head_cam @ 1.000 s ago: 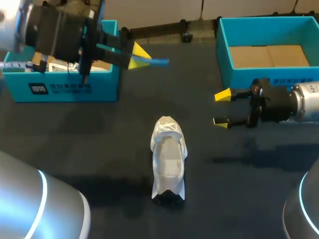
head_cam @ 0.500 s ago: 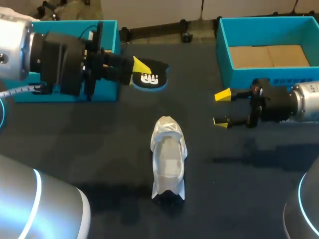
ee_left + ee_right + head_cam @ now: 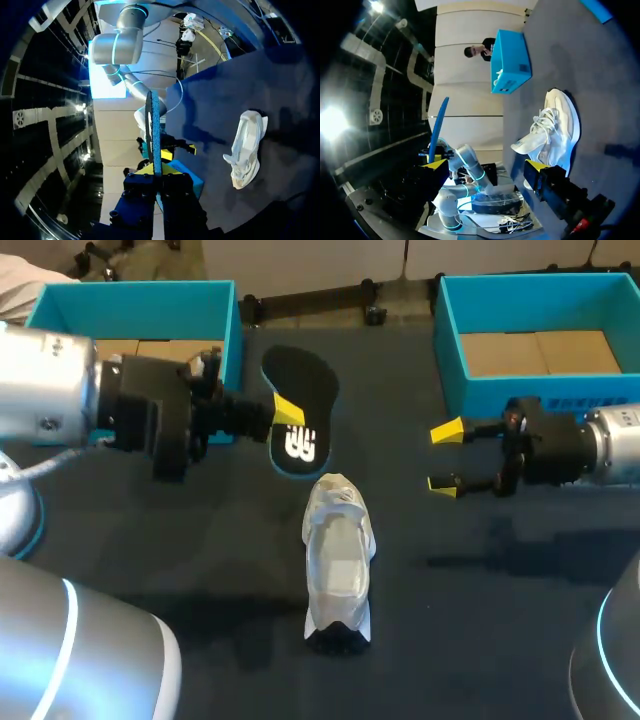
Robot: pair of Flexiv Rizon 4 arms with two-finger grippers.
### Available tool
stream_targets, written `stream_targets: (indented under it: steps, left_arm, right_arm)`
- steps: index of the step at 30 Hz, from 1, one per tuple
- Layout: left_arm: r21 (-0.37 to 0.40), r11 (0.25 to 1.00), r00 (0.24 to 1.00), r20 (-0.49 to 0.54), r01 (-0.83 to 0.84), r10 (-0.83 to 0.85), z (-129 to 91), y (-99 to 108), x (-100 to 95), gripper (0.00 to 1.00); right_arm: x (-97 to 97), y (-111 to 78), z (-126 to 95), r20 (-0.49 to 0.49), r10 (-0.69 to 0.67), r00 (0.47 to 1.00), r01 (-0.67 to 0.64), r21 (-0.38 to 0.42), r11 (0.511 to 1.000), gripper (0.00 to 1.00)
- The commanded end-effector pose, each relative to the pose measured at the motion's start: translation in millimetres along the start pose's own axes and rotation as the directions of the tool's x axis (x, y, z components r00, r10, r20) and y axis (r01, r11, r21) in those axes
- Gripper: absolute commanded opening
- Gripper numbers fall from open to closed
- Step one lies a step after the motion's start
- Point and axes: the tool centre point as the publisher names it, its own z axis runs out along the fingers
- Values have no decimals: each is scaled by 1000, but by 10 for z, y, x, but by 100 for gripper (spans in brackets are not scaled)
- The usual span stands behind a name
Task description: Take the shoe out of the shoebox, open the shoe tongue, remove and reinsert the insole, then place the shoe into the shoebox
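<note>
The white shoe (image 3: pixel 338 558) lies on the dark table near the middle, its opening facing up. Just beyond its toe, my left gripper (image 3: pixel 287 412) is shut on the black insole (image 3: pixel 300 372), which hangs flat-side up above the table. In the left wrist view the insole (image 3: pixel 154 131) stands edge-on between the yellow tips (image 3: pixel 155 169), with the shoe (image 3: pixel 245 151) off to one side. My right gripper (image 3: pixel 445 456) stands open and empty to the right of the shoe, in front of the blue shoebox (image 3: pixel 446 344). Seen from the right wrist, the shoe (image 3: pixel 551 131) lies ahead of the spread fingers (image 3: pixel 487 165).
A second blue box (image 3: pixel 130 290) stands at the back left, behind my left arm, and shows as a blue box (image 3: pixel 510 62) beyond the shoe in the right wrist view. The shoebox at the back right shows a bare cardboard floor.
My left gripper has carried the insole from beside the left box down toward the shoe's toe, and the insole has turned from edge-on to flat. The right arm has kept still.
</note>
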Motion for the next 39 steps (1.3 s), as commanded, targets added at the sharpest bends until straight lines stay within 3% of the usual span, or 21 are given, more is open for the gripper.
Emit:
stream_targets:
  steps: [1, 17, 19, 25, 31, 39]
  left_arm:
    - [54, 998, 992, 127, -32, 25, 72, 51, 184, 0]
    - [54, 998, 992, 127, -32, 25, 72, 51, 184, 0]
    - [-6, 995, 991, 86, -98, 98, 144, 127, 327, 0]
    - [-28, 994, 989, 97, -110, 113, 253, 374, 622, 0]
    - [-7, 991, 976, 172, -131, 130, 343, 610, 750, 0]
    - [-3, 990, 975, 176, -138, 136, 353, 624, 754, 0]
  right_arm:
    - [-3, -1, 15, 2, 0, 1000, 0, 0, 1000, 100]
    - [-3, -1, 15, 2, 0, 1000, 0, 0, 1000, 100]
    - [-3, -1, 15, 2, 0, 1000, 0, 0, 1000, 100]
    - [-3, -1, 15, 2, 0, 1000, 0, 0, 1000, 100]
    - [-3, -1, 15, 2, 0, 1000, 0, 0, 1000, 100]
    - [-3, -1, 15, 2, 0, 1000, 0, 0, 1000, 100]
